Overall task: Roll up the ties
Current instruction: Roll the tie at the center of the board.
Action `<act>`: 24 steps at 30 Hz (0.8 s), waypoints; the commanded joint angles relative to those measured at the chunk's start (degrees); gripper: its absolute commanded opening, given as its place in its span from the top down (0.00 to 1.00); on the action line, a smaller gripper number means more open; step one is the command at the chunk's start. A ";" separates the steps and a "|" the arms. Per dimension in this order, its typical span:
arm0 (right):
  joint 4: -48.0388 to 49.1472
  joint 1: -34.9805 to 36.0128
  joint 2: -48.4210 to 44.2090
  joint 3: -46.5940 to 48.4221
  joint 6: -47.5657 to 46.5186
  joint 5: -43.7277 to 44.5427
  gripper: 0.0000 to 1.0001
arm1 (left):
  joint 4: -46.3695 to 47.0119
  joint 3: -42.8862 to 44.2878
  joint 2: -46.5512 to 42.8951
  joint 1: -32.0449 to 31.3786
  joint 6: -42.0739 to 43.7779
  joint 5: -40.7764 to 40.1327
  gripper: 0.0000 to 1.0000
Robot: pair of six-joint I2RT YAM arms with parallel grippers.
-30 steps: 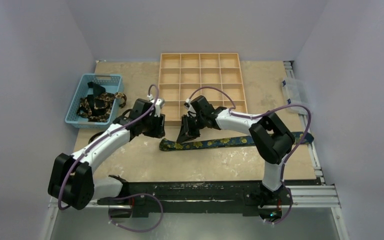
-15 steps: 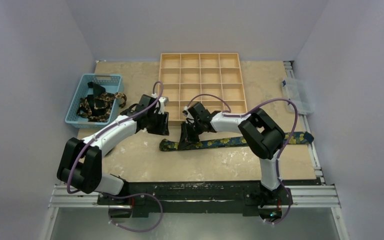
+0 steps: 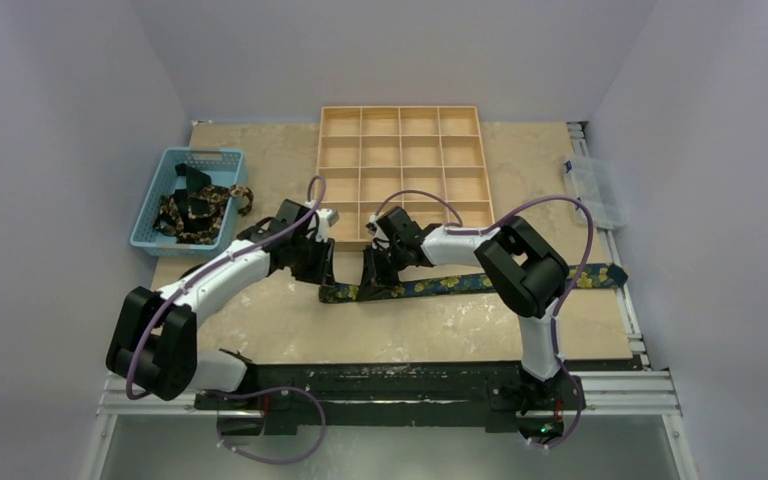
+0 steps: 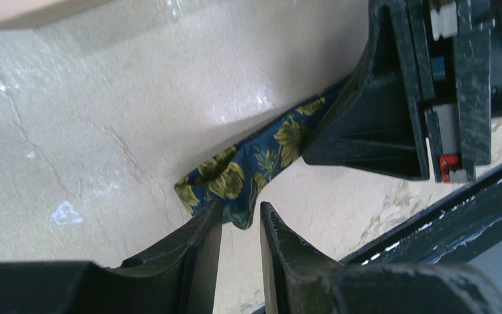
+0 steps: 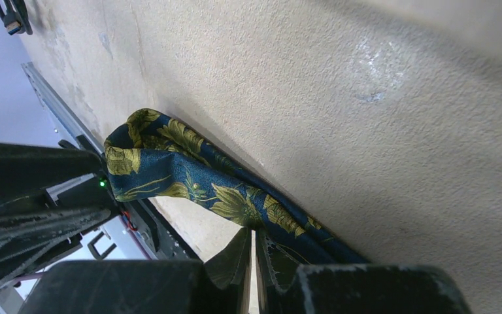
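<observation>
- One floral necktie point(image 3: 480, 281) lies stretched flat across the middle of the top view. It runs from left of centre out to the right edge of the table point(image 3: 440, 330), just below the wooden compartment tray point(image 3: 400, 108).
- Its left end is raised off the surface and curled over on itself, as the right wrist view shows at centre left.
- Several more ties point(image 3: 200, 208) sit bundled in the blue basket point(image 3: 152, 215) at the upper left, well apart from the work.
- Step in hand, as I judge it: starting the roll at the left end, with the first turn barely formed and the rest of the length unrolled.
- The next move probably calls for the free tip to be tucked over and turned toward the right, while the fabric beside it is kept from sliding.
- The right gripper point(image 3: 372, 288) stands on the tie just right of that end, its jaws pinched together on the near edge of the fabric.
- The left gripper point(image 3: 318, 275) sits at the very tip. In its own view the jaws stand a narrow gap apart, with the tie's corner at the mouth of that gap, and I cannot tell whether they grip it.
</observation>
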 commanded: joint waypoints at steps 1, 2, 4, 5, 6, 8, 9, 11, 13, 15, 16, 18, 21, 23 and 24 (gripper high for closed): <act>1.47 0.20 0.14 -0.47 -0.28 -0.70 0.93 | -1.76 -1.69 -3.00 -1.16 1.56 1.51 0.74; 1.61 0.20 -0.02 -0.43 -0.23 -0.63 0.93 | -1.98 -2.05 -3.03 -1.41 1.87 1.38 0.74; 1.80 0.17 -0.13 -0.52 -0.08 -0.61 0.93 | -2.47 -2.71 -2.58 -2.08 2.12 0.36 0.75; 1.81 0.19 -0.13 -0.57 -0.09 -0.61 0.93 | -2.82 -2.50 -2.08 -2.37 2.25 0.29 0.76; 1.83 0.20 -0.13 -0.59 -0.09 -0.61 0.93 | -3.47 -2.21 -1.38 -2.81 2.38 -0.43 0.77; 1.90 0.19 -0.26 -0.75 0.07 -0.59 0.93 | -5.32 -1.01 0.22 -3.87 2.72 -2.98 0.78; 2.06 0.21 -0.34 -0.94 0.15 -0.61 0.93 | -5.78 -0.63 0.39 -4.51 2.71 -3.79 0.78; 2.14 0.27 -0.41 -1.21 0.15 -0.52 0.92 | -3.59 -1.09 -2.34 -5.12 1.34 -3.70 0.74; 2.07 0.28 -0.25 -1.37 0.04 -0.52 0.92 | -2.71 -0.20 -5.38 -5.19 -0.91 -3.94 0.67; 2.15 0.28 0.00 -1.35 -0.05 -0.52 0.92 | -4.02 1.94 -6.61 -5.19 -3.82 -6.40 0.60; 2.07 0.28 -0.01 -1.24 -0.10 -0.60 0.93 | -4.84 2.65 -7.03 -5.15 -6.02 -7.98 0.58; 1.81 0.28 0.05 -0.88 -0.38 -0.61 0.93 | -5.29 2.84 -7.60 -5.02 -11.39 -9.84 0.53; 1.27 0.28 -0.28 -0.24 -0.81 -0.50 0.93 | -6.23 2.26 -5.63 -5.07 -17.50 -11.57 0.51; 1.41 0.28 -0.73 -0.06 -0.75 -0.68 0.92 | -6.08 1.76 -3.49 -5.08 -20.81 -11.80 0.51; 1.47 0.24 -1.03 -0.01 -0.71 -0.70 0.92 | -5.54 0.89 -2.94 -5.09 -22.23 -12.04 0.51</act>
